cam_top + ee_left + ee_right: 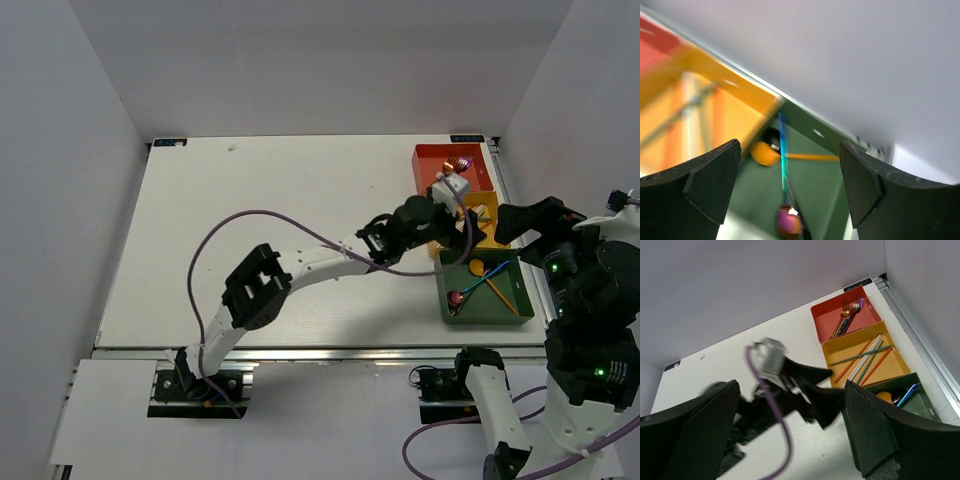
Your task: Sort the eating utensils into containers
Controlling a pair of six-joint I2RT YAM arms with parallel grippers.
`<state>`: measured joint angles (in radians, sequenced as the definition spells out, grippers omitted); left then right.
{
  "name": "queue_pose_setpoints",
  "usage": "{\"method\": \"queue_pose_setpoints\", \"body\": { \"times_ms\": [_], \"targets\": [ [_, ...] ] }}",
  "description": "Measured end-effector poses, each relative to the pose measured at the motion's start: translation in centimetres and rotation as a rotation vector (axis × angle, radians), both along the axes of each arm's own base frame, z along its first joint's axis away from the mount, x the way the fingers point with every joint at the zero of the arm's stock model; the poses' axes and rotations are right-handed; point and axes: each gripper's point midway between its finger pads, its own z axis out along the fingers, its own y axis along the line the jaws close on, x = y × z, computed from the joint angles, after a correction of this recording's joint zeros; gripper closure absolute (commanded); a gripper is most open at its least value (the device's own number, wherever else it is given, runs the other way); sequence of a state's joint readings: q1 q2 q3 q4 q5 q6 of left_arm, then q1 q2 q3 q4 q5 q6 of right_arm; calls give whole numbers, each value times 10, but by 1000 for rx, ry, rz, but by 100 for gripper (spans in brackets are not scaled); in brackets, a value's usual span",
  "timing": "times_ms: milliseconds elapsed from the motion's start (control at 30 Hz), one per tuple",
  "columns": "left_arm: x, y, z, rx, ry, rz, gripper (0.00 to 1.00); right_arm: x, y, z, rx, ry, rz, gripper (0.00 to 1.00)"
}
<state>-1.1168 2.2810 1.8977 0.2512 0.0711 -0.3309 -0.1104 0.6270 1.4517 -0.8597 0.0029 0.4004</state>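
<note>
Your left claw hangs released and empty over the seam between yellow tray and green tray; the blue spoon lies just below in the green one, handle running ahead between the fingers; right claw spread, empty

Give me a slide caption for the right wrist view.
Forks in red tray, chopsticks in yellow tray, left arm blurred nearby.

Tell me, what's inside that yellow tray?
Chopsticks lie inside the yellow tray: orange, pale and teal ones. From above, the left arm hides most of it; the exact count is unclear.
</note>
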Motion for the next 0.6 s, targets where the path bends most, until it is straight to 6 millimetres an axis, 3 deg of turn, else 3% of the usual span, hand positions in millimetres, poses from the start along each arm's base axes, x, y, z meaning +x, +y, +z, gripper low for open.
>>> {"method": "queue_pose_setpoints", "body": {
  "times_ms": [33, 100, 167, 267, 367, 433, 500, 600],
  "targets": [
    [11, 10, 13, -3, -1, 52, 3, 2, 0, -1, -5, 6, 3, 11],
    [39, 44, 38, 0, 1, 191, 2, 9, 1, -4, -16, 18, 17, 11],
    [73, 96, 57, 26, 23, 355, 2, 19, 4, -11, -31, 24, 48, 11],
    [123, 207, 81, 68, 66, 631, 2, 38, 12, -40, -44, 98, 117, 11],
    [153, 349, 100, 99, 94, 961, 2, 64, 14, -74, -61, 205, 154, 11],
    [144, 438, 104, 133, 112, 1164, 2, 76, 15, -96, -91, 280, 164, 11],
    [114, 511, 112, 164, 116, 1337, 2, 82, 22, -106, -135, 319, 189, 11],
    [56, 573, 137, 161, 76, 1483, 2, 78, 40, -107, -221, 319, 238, 11]
  ]
}}
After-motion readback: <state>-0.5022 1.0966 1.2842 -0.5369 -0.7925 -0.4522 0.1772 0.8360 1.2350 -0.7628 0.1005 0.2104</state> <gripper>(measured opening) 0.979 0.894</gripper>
